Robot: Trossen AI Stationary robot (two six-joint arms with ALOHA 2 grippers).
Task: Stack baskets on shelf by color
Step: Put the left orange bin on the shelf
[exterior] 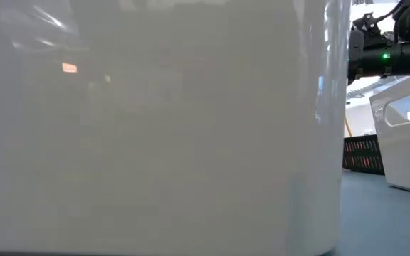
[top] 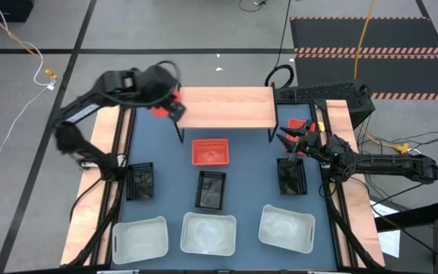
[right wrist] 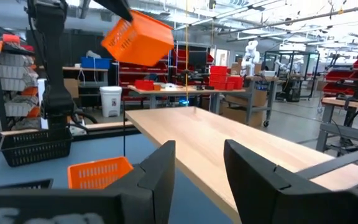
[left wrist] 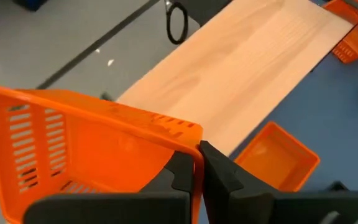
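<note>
- Because the left pincer [left wrist: 197,171] is clamped on only the thin rim of a red basket [left wrist: 79,152], which hangs tilted in the air over the shelf's [top: 226,106] left end, the basket could, in my judgement, pivot or slip out of the hold before it is set down.
- If let go while this tilted, it may land on an edge and slide off the shelf's left end instead of sitting flat.
- A second red basket [top: 210,151] lies on the blue worktop [top: 242,190] just in front of the shelf; a falling basket could knock it.
- A third red basket [top: 298,123] sits by the shelf's right end, close to the right pincer [top: 286,140], whose fingers stand apart, empty; a sweep there could nudge it.
- Three black baskets [top: 211,189] lie in a row across the worktop's middle, and three white baskets [top: 209,233] line its front edge.
- One white basket fills nearly the whole low view, so nothing of the shelf shows there.
- Beyond the worktop: grey floor with cables, a striped mat at the far right, and a workshop with racks, tables and red bins.
</note>
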